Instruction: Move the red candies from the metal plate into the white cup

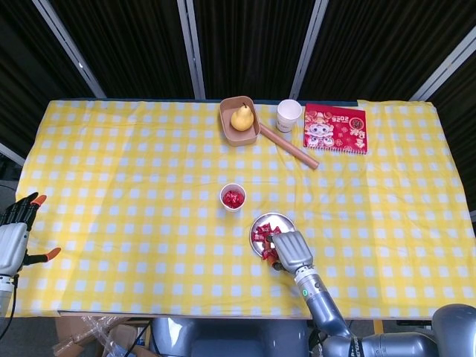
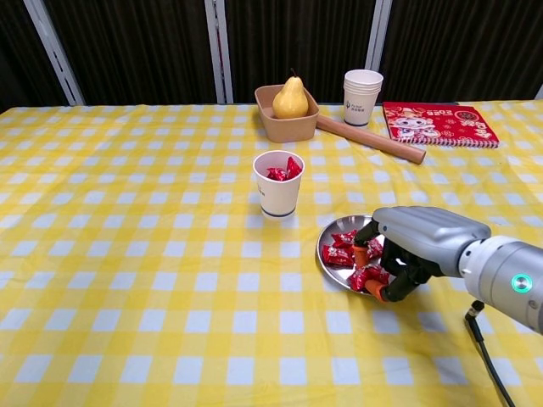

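The metal plate (image 1: 267,219) (image 2: 321,251) lies near the front middle of the yellow checked cloth and holds several red candies (image 1: 261,233) (image 2: 341,246). My right hand (image 1: 291,251) (image 2: 420,237) is over the plate's near right side. Its fingers are curled down around a red candy (image 2: 365,276) at the plate's near edge. The white cup (image 1: 233,197) (image 2: 278,182) stands just left of and behind the plate, with red candies inside. My left hand (image 1: 15,236) hangs off the table's left front corner with fingers spread, holding nothing.
At the back stand a brown box with a pear (image 1: 239,119) (image 2: 290,100), a stack of paper cups (image 1: 288,114) (image 2: 362,95), a wooden rolling pin (image 1: 288,146) (image 2: 370,139) and a red book (image 1: 335,129) (image 2: 439,123).
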`<state>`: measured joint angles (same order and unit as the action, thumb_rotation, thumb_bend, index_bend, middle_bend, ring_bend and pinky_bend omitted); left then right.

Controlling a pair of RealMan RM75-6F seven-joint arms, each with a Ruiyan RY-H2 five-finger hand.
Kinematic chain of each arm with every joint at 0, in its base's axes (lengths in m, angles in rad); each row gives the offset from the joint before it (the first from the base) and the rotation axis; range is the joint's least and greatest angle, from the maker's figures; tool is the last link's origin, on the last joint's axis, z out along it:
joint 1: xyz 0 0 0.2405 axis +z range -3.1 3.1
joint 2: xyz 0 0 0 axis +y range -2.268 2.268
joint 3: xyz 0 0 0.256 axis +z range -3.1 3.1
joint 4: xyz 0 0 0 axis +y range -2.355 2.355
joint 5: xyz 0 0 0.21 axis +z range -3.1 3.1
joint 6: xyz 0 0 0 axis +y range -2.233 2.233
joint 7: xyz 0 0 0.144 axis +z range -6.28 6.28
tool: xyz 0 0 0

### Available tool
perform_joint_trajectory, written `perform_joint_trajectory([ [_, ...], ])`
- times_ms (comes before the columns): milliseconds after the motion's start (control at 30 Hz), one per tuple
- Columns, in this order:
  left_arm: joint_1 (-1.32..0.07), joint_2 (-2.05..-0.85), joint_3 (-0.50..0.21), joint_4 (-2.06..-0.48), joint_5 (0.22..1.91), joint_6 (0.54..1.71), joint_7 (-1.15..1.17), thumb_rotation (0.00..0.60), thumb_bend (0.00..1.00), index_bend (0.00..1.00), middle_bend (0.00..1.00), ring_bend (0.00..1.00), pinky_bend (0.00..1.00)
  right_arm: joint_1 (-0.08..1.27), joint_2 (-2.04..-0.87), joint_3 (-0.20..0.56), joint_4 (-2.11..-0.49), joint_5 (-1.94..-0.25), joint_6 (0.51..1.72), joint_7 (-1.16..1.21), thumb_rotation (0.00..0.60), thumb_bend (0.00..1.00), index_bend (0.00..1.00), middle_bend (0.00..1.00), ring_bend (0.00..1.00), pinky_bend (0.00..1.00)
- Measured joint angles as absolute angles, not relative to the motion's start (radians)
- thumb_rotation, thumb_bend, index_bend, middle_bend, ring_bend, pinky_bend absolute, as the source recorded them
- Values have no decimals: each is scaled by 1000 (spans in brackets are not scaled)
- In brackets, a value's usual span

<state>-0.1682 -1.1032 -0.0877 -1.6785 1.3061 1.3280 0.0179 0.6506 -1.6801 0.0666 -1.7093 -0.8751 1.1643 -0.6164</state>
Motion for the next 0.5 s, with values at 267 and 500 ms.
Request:
perform_joint_trajectory([
  [267, -169, -1101, -88, -1681, 1304, 1326, 16, 600, 15, 68, 0, 0, 0, 659, -1663, 100, -1735, -889, 1170, -631, 600, 492, 553, 944, 967, 1000],
  [500, -170, -1100, -89, -1683, 1301, 1320, 13, 600, 15, 68, 0, 0, 0, 683, -1635, 154, -1766, -883, 1175, -654, 600, 491, 553, 944, 967, 1000],
])
